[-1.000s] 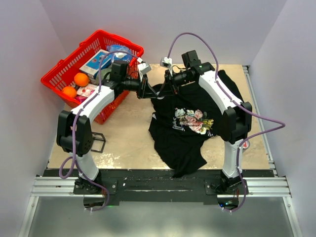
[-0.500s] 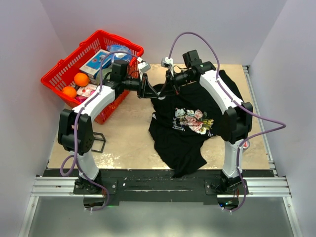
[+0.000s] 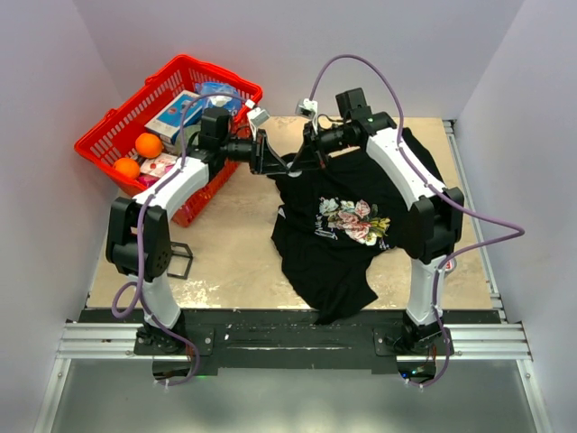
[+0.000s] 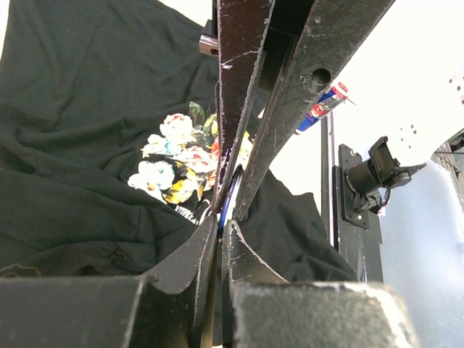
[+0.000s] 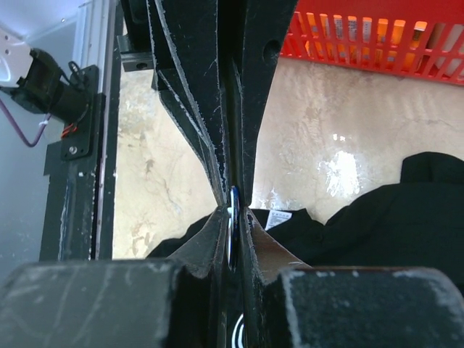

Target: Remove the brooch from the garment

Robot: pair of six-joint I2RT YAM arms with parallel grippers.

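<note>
The black T-shirt [image 3: 347, 244] lies on the table at centre right, floral print [image 3: 353, 219] facing up, with its collar end bunched at the far left. My left gripper [image 3: 279, 162] and right gripper [image 3: 299, 162] meet tip to tip just above that collar. The brooch shows edge-on as a thin blue disc pinched between the jaws in the left wrist view [image 4: 228, 194] and in the right wrist view [image 5: 232, 216]. Both grippers are shut on it. The shirt [image 4: 80, 109] and its white neck label [image 5: 281, 216] lie below. Whether the brooch still holds cloth is hidden.
A red basket [image 3: 108, 135] with oranges [image 3: 149, 144], boxes and a blue-and-white round container [image 3: 216, 90] stands at the far left. A small black bracket [image 3: 180, 262] lies near the left arm. A small red-and-blue item [image 4: 326, 103] sits at the table's right edge.
Both grippers, still closed together, have barely moved. The shirt has hardly moved.
</note>
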